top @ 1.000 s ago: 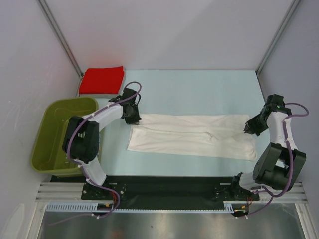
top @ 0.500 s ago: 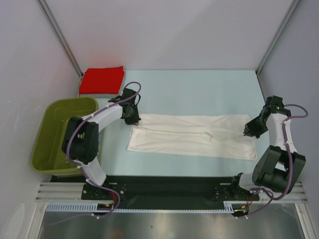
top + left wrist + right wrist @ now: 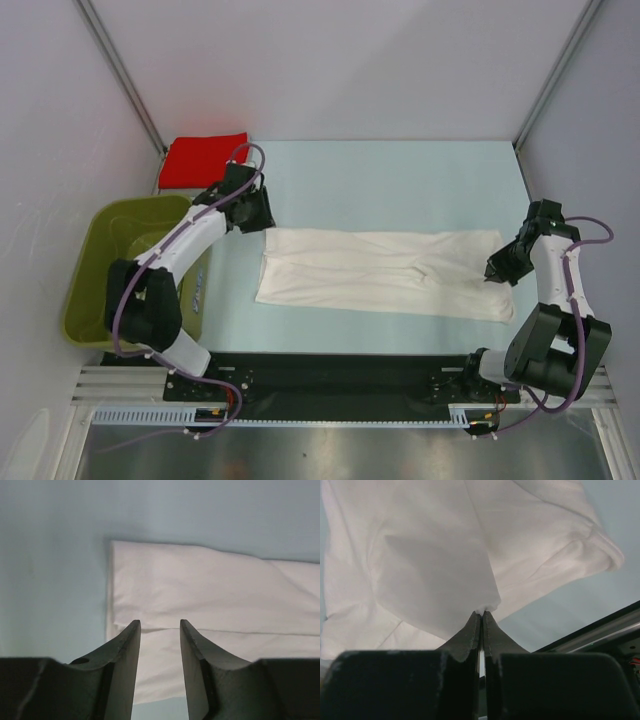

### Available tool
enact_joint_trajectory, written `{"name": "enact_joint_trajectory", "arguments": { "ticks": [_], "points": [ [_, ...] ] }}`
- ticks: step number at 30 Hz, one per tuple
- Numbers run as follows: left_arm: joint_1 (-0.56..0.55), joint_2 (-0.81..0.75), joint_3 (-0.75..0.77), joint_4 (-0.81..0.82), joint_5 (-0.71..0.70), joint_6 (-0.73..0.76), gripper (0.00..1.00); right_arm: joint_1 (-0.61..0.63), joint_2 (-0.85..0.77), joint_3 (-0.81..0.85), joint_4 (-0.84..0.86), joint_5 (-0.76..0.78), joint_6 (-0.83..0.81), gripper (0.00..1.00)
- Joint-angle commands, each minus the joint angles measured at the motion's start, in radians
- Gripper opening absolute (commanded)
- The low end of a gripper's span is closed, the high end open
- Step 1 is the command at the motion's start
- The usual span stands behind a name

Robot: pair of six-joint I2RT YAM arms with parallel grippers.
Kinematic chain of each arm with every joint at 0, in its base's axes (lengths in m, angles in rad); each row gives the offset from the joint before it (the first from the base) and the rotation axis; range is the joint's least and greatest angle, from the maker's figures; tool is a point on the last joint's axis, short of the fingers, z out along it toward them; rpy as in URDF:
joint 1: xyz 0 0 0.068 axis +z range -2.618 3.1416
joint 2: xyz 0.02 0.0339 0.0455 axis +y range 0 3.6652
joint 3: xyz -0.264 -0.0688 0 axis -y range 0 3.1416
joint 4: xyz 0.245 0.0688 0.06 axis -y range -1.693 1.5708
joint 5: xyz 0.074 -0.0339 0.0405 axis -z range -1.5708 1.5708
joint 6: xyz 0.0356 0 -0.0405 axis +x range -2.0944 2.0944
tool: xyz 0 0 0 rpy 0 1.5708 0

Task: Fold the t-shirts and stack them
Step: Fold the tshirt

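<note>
Left gripper (image 3: 159,624) fingers stand apart with nothing between them, and the white t-shirt (image 3: 380,272) lies flat just beyond their tips (its left edge nearest them). Right gripper (image 3: 481,613) fingers are pressed together, pinching the shirt's right edge at their very tips, with the cloth spreading away ahead of them. The folded red t-shirt (image 3: 203,160) sits behind the left fingers, away from the white one, with the olive-green basket (image 3: 95,270) beside that arm.
</note>
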Motion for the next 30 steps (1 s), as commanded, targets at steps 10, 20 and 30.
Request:
{"name": "enact_joint_trajectory", "arguments": {
  "ticks": [10,20,30],
  "points": [
    [-0.022,0.226,0.004,0.066,0.235,0.001,0.38,0.004,-0.059,0.026,-0.066,-0.018,0.012,0.04],
    [-0.042,0.097,0.002,0.123,0.374,0.043,0.45,-0.006,-0.044,-0.02,0.05,-0.064,0.003,0.05],
    [-0.071,0.051,-0.043,0.123,0.379,0.04,0.46,0.025,-0.143,-0.109,0.001,-0.011,0.058,0.04]
  ]
}}
